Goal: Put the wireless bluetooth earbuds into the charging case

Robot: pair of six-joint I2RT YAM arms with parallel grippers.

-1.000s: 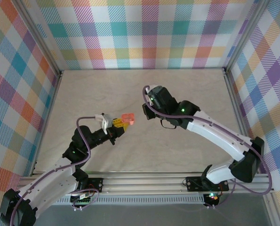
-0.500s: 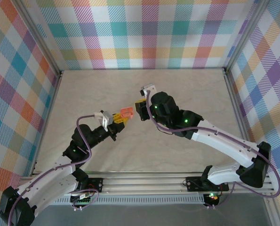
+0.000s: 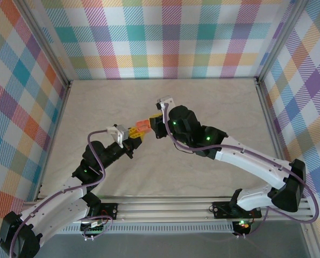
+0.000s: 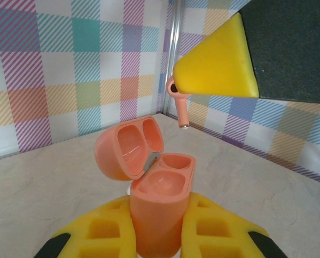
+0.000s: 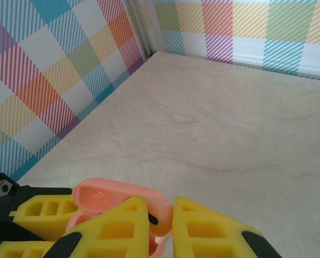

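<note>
The right hand [image 3: 157,124] has swung left, pinching a pink earbud [image 4: 179,105] just above the open case [image 4: 158,188] clamped in the left hand [image 4: 157,236].

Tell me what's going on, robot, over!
Left gripper shut on pink case, lid open. Right gripper holds pink earbud over it. Both sockets empty, nothing in the way. Over.

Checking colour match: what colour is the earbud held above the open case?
Salmon-pink earbud, matching the case; shows best in the left wrist view.
</note>
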